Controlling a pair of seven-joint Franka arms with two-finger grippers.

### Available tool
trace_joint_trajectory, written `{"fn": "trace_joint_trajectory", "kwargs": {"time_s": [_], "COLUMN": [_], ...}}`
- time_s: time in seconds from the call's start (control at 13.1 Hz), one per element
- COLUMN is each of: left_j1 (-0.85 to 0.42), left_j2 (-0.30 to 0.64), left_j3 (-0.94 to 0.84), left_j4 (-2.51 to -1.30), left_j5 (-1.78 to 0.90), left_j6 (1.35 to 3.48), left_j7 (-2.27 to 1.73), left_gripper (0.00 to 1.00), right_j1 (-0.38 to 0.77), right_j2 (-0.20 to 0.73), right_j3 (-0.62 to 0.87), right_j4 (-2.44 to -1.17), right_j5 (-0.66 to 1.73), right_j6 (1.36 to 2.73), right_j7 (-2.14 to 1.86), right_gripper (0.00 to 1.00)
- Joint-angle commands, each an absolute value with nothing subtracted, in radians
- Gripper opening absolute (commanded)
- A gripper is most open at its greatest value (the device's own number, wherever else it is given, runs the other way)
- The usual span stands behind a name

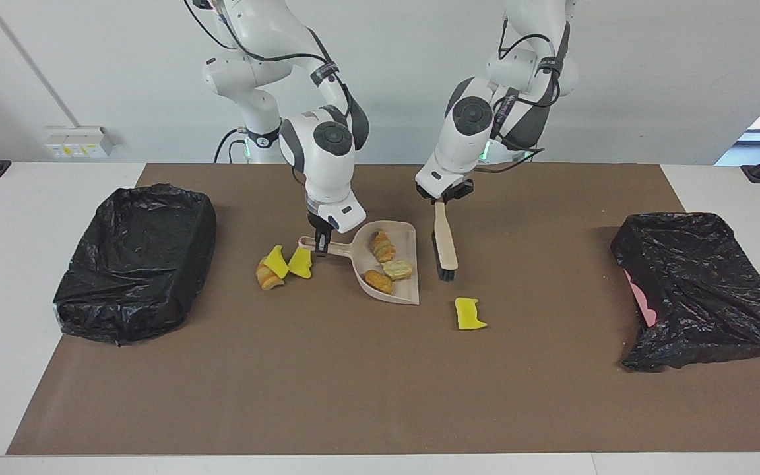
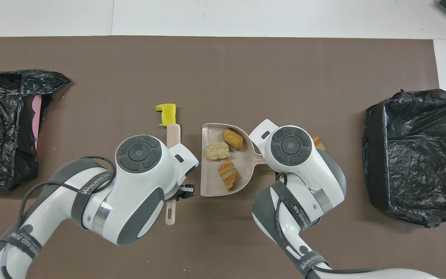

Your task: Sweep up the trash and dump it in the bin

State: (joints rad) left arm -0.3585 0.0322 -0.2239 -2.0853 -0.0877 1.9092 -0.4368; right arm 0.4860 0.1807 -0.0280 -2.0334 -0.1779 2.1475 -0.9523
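My right gripper (image 1: 320, 245) is shut on the handle of the beige dustpan (image 1: 401, 293), which rests on the brown mat. Three tan bread-like pieces of trash (image 1: 382, 245) (image 2: 218, 150) lie inside the pan. My left gripper (image 1: 443, 198) (image 2: 184, 192) is shut on the beige brush (image 1: 445, 243) (image 2: 173, 135). The brush's black bristles point down beside the pan's open lip, toward the left arm's end. A yellow scrap (image 1: 470, 314) (image 2: 167, 113) lies on the mat just past the brush tip. Two yellow scraps (image 1: 300, 261) and a bread chunk (image 1: 266, 277) lie by the pan's handle.
A black-bagged bin (image 1: 136, 260) (image 2: 412, 155) stands at the right arm's end of the mat. Another black-bagged bin (image 1: 696, 284) (image 2: 2, 124), with some pink showing at its edge, stands at the left arm's end. White table surrounds the brown mat (image 1: 353, 382).
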Motion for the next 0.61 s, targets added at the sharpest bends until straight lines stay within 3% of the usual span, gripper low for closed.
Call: {"fn": "trace_joint_trajectory", "kwargs": {"time_s": [0.0,0.53], "left_j1": [-0.257,-0.11], "left_j2": [0.086,0.311], "left_j3": [-0.229,-0.229], "left_j4": [-2.01,-1.751], "left_j5": [0.024,0.218], "left_j6": [1.893,1.898], "left_j7": [-0.294,-0.031], "left_gripper": [0.0,0.0], "right_j1": [0.489,0.547], "right_j2": [0.158,0.15], "right_j3": [-0.021,-0.017], "right_j4": [-2.059,-2.082], "right_j5": [-0.201,-0.199], "right_j6": [2.146,2.132], "right_j7": [-0.838,-0.615], "right_gripper": [0.0,0.0]}}
